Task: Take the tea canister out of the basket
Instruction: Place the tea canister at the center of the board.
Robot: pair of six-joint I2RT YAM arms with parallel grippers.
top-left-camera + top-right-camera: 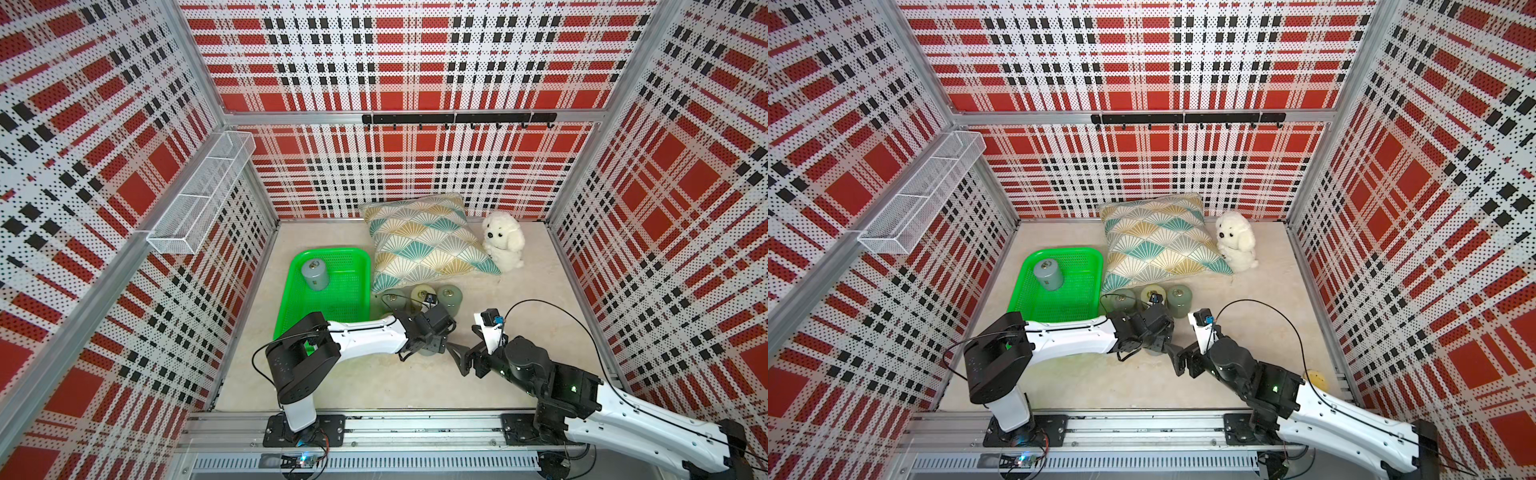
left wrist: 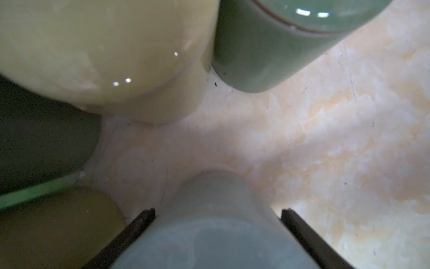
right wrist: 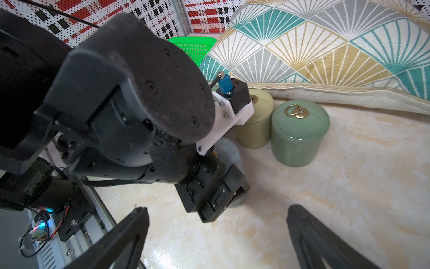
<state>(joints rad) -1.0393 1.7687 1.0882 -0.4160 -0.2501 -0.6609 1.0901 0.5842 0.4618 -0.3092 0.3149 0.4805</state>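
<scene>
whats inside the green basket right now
One grey-green tea canister stands upright in the basket, near its far left corner; the mesh floor showing is otherwise bare. The left arm covers the near end, hiding anything there.

The bright green basket (image 1: pixel 328 251), low-walled with a mesh bottom, lay flat on the table (image 1: pixel 519 332); a grey-blue tea canister (image 1: pixel 314 274) with a ringed lid stood upright in its far left corner. A pale grey-green canister (image 2: pixel 209 233) stood upright outside the basket.

Marbled tabletop (image 1: pixel 374 386) carries green basket (image 1: pixel 286 299), cushion (image 1: pixel 428 245), plush dog (image 1: pixel 503 241), canisters (image 1: pixel 450 298).
</scene>
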